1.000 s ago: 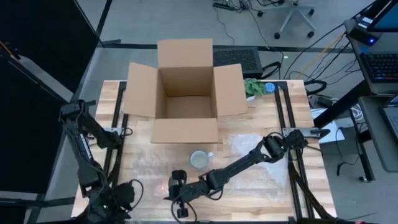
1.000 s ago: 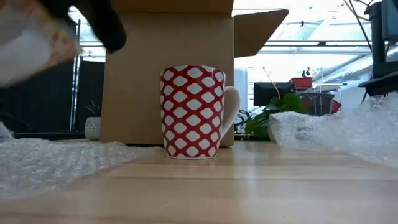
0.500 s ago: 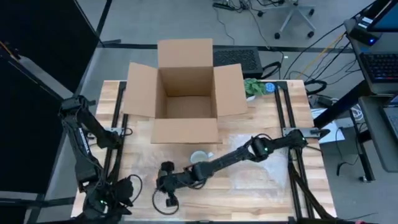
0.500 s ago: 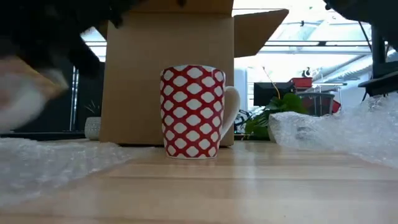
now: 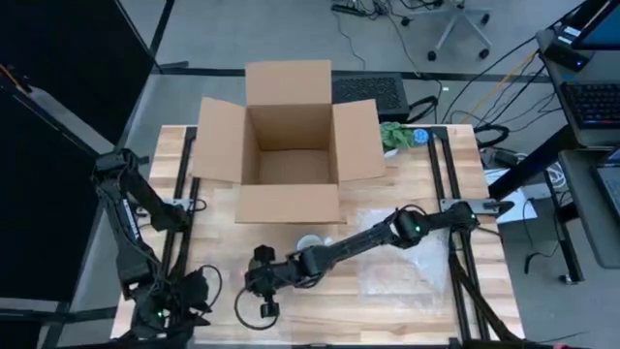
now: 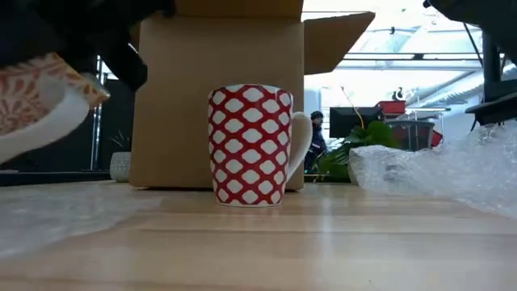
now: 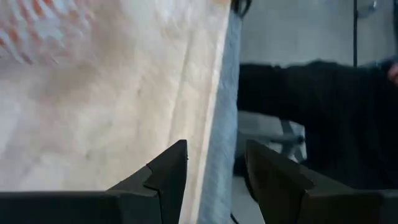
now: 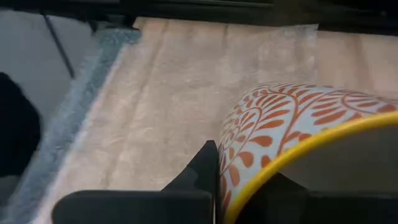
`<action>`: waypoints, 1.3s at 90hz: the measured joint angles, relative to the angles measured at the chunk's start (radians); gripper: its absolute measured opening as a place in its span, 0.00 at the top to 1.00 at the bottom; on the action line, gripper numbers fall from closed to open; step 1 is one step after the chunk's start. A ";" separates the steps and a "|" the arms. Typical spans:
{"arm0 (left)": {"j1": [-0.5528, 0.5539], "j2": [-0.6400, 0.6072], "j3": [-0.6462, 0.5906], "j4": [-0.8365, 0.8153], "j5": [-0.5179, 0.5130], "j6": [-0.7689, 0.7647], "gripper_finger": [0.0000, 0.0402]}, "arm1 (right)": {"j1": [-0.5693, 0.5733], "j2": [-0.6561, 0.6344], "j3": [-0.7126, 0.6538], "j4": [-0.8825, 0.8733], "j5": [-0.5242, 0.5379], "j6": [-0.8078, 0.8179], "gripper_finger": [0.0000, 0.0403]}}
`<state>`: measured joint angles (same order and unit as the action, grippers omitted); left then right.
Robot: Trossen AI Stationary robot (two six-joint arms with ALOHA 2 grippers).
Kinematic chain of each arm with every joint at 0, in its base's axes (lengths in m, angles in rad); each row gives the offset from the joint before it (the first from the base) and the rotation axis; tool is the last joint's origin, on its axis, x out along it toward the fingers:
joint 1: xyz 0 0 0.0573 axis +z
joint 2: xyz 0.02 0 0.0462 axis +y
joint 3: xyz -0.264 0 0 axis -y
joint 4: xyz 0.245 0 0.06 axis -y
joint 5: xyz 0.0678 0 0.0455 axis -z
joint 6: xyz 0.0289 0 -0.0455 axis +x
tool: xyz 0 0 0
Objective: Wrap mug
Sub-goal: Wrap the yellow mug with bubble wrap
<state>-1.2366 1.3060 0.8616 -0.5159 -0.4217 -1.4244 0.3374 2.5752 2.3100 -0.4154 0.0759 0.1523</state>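
A lab or office workspace is showing: a swivel chair (image 5: 463,21), keyboard (image 5: 369,92) and floor cables (image 5: 373,12) are surrounding the desk (image 5: 412,310).

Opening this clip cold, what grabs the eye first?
The red-and-white patterned mug standing upright mid-table, in front of the open cardboard box. Next, the right arm stretched across the table toward the left side, its right pincer clamped on the rim of a second, orange-leaf-patterned mug with a yellow rim. Clear bubble wrap lies on the wooden table.
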 joint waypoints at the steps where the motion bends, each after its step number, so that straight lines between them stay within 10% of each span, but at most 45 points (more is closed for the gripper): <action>1: 0.000 0.000 0.000 0.000 -0.001 0.000 0.63 | 0.001 0.001 -0.003 -0.008 0.003 0.002 0.99; 80: 0.144 0.428 0.005 0.069 0.195 -0.007 0.63 | -0.002 0.003 -0.027 -0.070 0.003 0.015 1.00; 117: 0.179 0.422 0.003 -0.017 0.131 -0.041 0.63 | -0.004 -0.066 -0.034 -0.112 0.003 0.003 0.99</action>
<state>-1.0573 1.7279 0.8641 -0.5332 -0.2904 -1.4650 0.3336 2.5087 2.2765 -0.5274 0.0793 0.1556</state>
